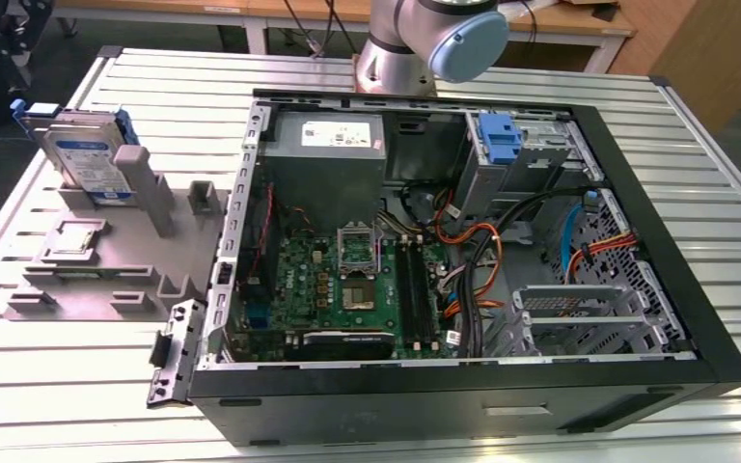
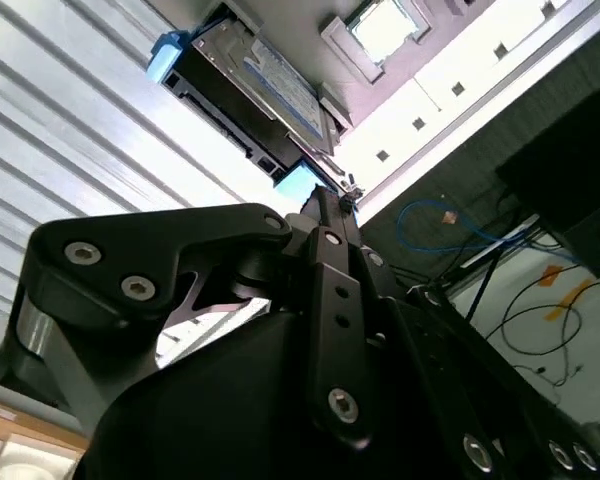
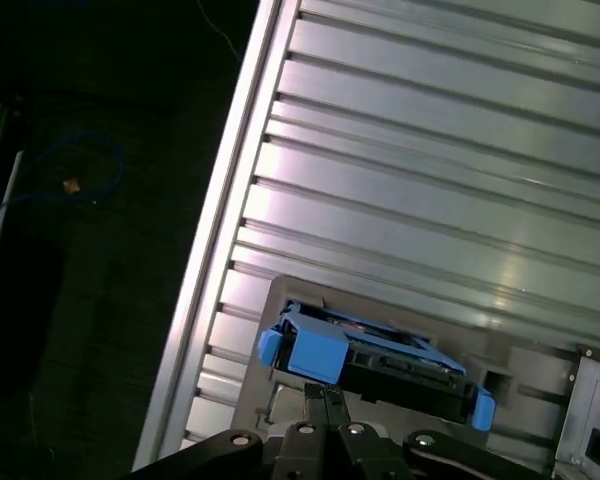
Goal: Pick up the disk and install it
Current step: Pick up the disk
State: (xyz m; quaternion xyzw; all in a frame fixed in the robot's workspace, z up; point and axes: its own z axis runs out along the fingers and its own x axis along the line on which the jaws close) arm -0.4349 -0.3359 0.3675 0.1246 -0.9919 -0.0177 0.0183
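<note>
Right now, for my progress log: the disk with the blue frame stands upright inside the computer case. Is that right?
Not inside the case. The disk with the blue frame stands upright in the grey fixture on the table, outside the open computer case, on the exterior view's left. The exterior view shows it.

Gripper [image 3: 321,393] near the blue-framed disk [image 3: 380,362]

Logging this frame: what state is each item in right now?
Disk: standing on edge in the grey fixture, not gripped.
Gripper: jaws shut, holding nothing, apart from the disk.
Computer case: lying flat, side panel off, interior exposed.
</note>
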